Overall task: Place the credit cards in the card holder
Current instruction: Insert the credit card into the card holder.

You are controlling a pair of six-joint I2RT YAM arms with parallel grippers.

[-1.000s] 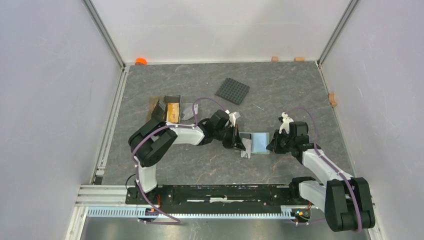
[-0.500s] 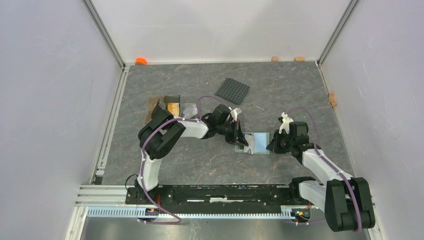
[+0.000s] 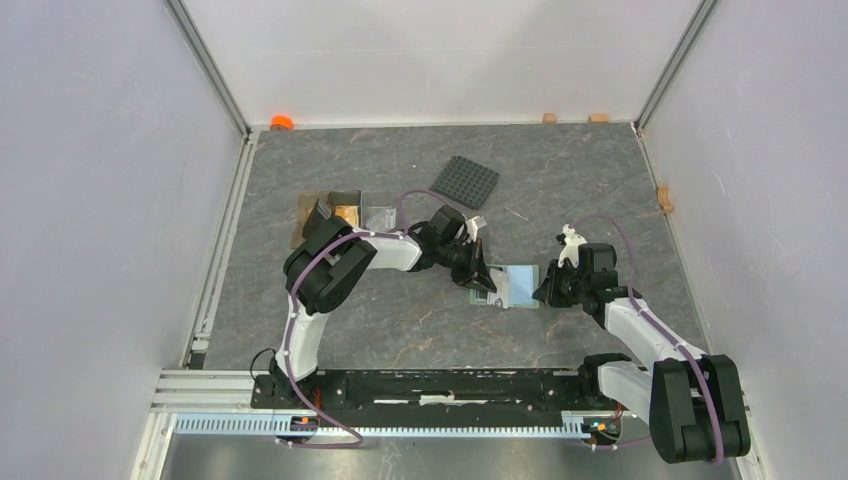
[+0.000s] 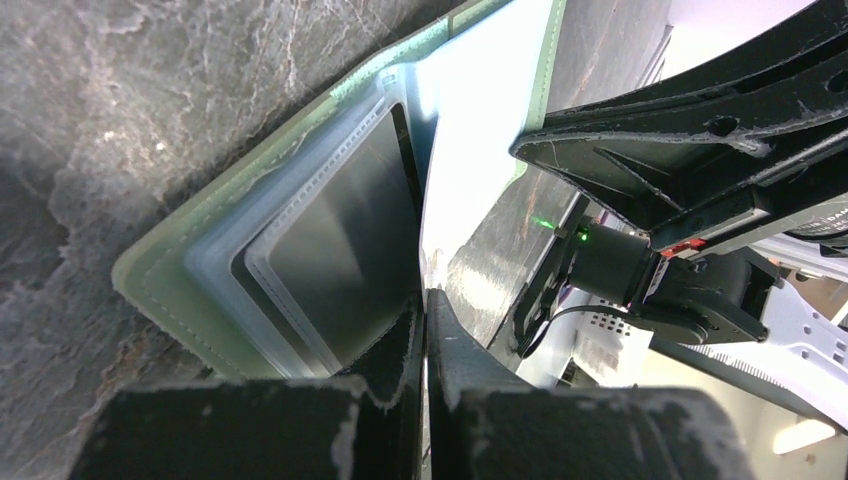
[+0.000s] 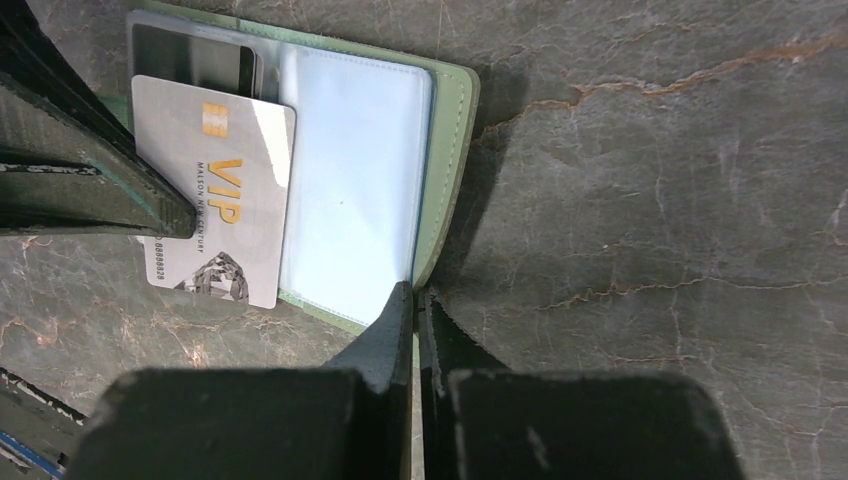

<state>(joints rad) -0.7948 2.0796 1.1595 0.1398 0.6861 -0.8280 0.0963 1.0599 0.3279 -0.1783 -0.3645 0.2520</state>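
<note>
VIP card point(image 5: 215, 205) held over open card holder point(image 5: 452, 150)

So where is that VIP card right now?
In the right wrist view, the VIP card is held by the left gripper over the open card holder's left half, overhanging its near edge.

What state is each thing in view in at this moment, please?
card holder: open flat, blue inside up.
VIP card: face up, held over the holder, not fully pocketed.
left gripper: shut, tips holding the card.
right gripper: shut at the holder's edge.
brown tray: upright, holding items.
studded plate: lying flat.
</note>
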